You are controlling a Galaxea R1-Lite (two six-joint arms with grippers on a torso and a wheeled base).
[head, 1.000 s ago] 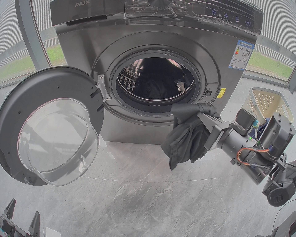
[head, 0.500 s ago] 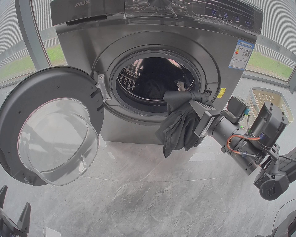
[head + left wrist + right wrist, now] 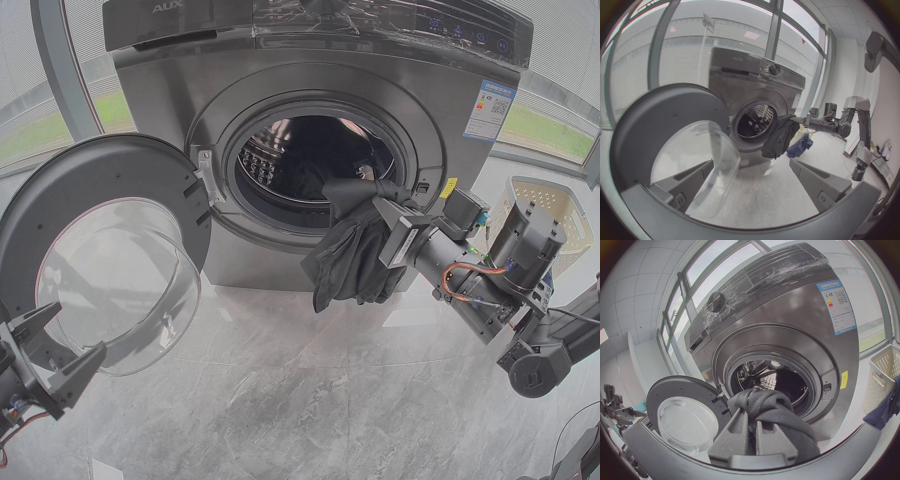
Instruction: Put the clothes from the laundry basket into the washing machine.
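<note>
We are holding a dark grey garment (image 3: pixel 350 262) in the right gripper (image 3: pixel 379 204), whose fingers are pinched together on a bunched fold of it, just right of the centre of the head picture. The gripped end is sitting at the lower right rim of the round opening (image 3: pixel 312 165) of the washing machine (image 3: pixel 312 81). The rest of the cloth is hanging down outside, in front of the machine's lower front panel and above the grey floor (image 3: pixel 281 406). The door (image 3: pixel 106 181) is standing wide open at the left of the picture, its glass bowl bulging toward us. In the lower left corner the left gripper (image 3: pixel 62 344) is hovering in front of the door's lower edge, its fingers spread wide and gripping nothing. The cream laundry basket (image 3: pixel 565 209) is standing at the right edge, behind the right arm. A blue garment (image 3: pixel 886 408) is showing beside it, though we cannot tell whether it is touching the basket
</note>
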